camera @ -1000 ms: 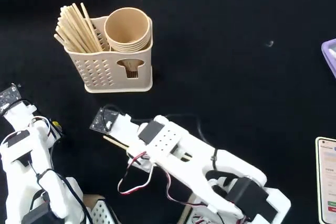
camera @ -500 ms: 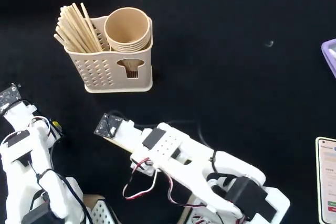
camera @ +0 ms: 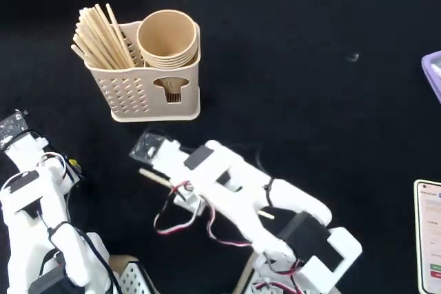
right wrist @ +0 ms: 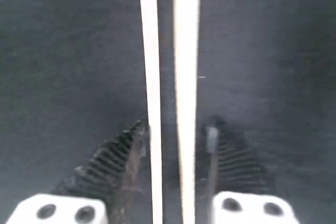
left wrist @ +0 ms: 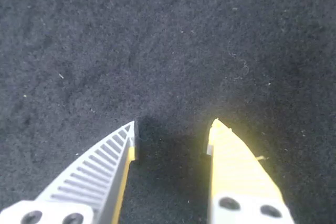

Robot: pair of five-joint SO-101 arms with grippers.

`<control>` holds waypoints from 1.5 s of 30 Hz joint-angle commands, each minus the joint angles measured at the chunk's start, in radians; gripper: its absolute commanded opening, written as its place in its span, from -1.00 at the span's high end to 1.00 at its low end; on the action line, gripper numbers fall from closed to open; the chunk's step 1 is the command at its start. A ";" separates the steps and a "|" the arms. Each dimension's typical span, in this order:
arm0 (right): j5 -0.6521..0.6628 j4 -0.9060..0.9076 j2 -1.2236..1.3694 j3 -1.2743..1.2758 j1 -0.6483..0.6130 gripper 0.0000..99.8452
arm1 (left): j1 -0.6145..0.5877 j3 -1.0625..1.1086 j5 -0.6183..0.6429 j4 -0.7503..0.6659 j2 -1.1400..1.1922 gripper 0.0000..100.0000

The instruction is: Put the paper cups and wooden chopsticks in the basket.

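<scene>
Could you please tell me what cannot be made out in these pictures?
1. High view: the right arm covers the middle of the two pale wooden chopsticks.
2. Right wrist view: their ends run past the edge beyond the right gripper.
3. High view: the wall of the beige slotted plastic basket hides the nested tan paper cups below their rims.

One basket [camera: 138, 94], one stack of paper cups [camera: 167, 36], one bundle of chopsticks [camera: 100, 36], and two single chopsticks [right wrist: 186, 51].

This is looking like a robotics lab bench: a black cloth [camera: 331, 135] is covering the table [camera: 289, 25], and the white left arm [camera: 34, 204] and right arm [camera: 234, 191] are trailing bare wires [camera: 172, 228].
</scene>
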 commanded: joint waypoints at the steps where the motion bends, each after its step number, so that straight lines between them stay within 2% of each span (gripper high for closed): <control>1: 0.006 0.012 0.041 -0.004 0.029 0.98 | 0.005 -0.010 -0.009 -0.017 -0.018 0.55; 7: 0.000 0.046 -0.041 -0.022 0.021 0.98 | 0.005 -0.010 -0.009 -0.017 -0.018 0.55; 12: -0.002 0.219 -0.341 -0.130 0.020 0.98 | 0.005 -0.010 -0.009 -0.017 -0.018 0.55; 16: -0.002 0.230 -0.591 -0.216 0.021 0.98 | 0.005 -0.010 -0.009 -0.017 -0.017 0.55; 19: -0.002 0.133 -0.716 -0.243 0.020 0.98 | 0.005 -0.013 -0.009 -0.017 -0.015 0.55; 21: -0.018 -0.006 -0.763 -0.242 0.018 0.98 | 0.005 -0.013 -0.009 -0.017 -0.015 0.55; 26: -0.213 -0.591 -0.731 -0.205 0.023 0.98 | 0.008 -0.012 -0.009 -0.017 -0.015 0.55; 29: -0.239 -0.891 -0.630 -0.222 0.021 0.98 | 0.008 -0.012 -0.009 -0.017 -0.015 0.55; 31: -0.239 -1.017 -0.538 -0.278 0.023 0.98 | 0.008 -0.010 -0.009 -0.017 -0.015 0.55; 34: -0.239 -1.082 -0.387 -0.409 0.023 0.98 | 0.010 -0.010 -0.009 -0.017 -0.015 0.55; 40: -0.244 -1.080 -0.082 -0.710 0.049 0.98 | 0.010 -0.010 -0.009 -0.017 -0.015 0.55; 45: -0.247 -1.046 0.036 -0.717 0.072 0.98 | 0.005 -0.010 -0.009 -0.017 -0.015 0.55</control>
